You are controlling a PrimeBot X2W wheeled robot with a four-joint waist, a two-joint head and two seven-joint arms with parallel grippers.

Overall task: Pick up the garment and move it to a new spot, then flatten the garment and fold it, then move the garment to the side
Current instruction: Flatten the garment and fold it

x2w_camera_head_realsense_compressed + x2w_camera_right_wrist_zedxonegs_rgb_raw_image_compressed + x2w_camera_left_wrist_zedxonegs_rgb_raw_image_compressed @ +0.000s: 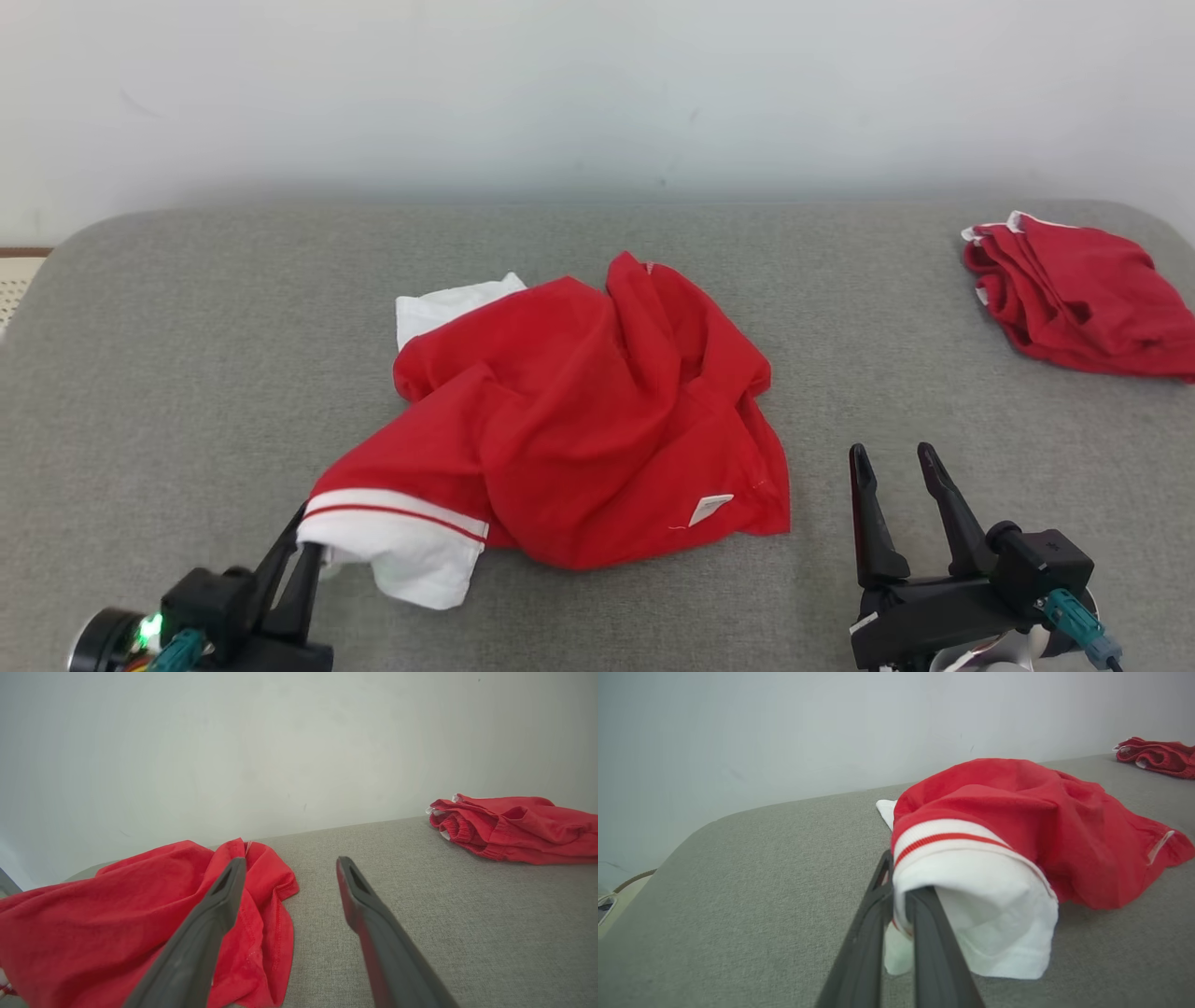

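head view: crumpled red garment (579, 411) lies central on the table (187, 327); folded red pile (1083, 299) far right. left wrist view: left end effector (901, 877) pinches the white cuff (971, 896). right wrist view: right end effector (290, 861) hovers spread beside the garment.

Garment (579, 420) thin matt cloth; table (187, 373) coarse grey fabric; fingers (366, 914) matt plastic

The garment (579, 411) is coloured bright red, its cuff (401, 541) being banded in white and crossed by one thin red stripe. A second garment (1083, 299) is likewise red, edged with white. The desk (187, 373) is covered in plain grey weave; the left claw (301, 546) and right claw (892, 453) are finished in black
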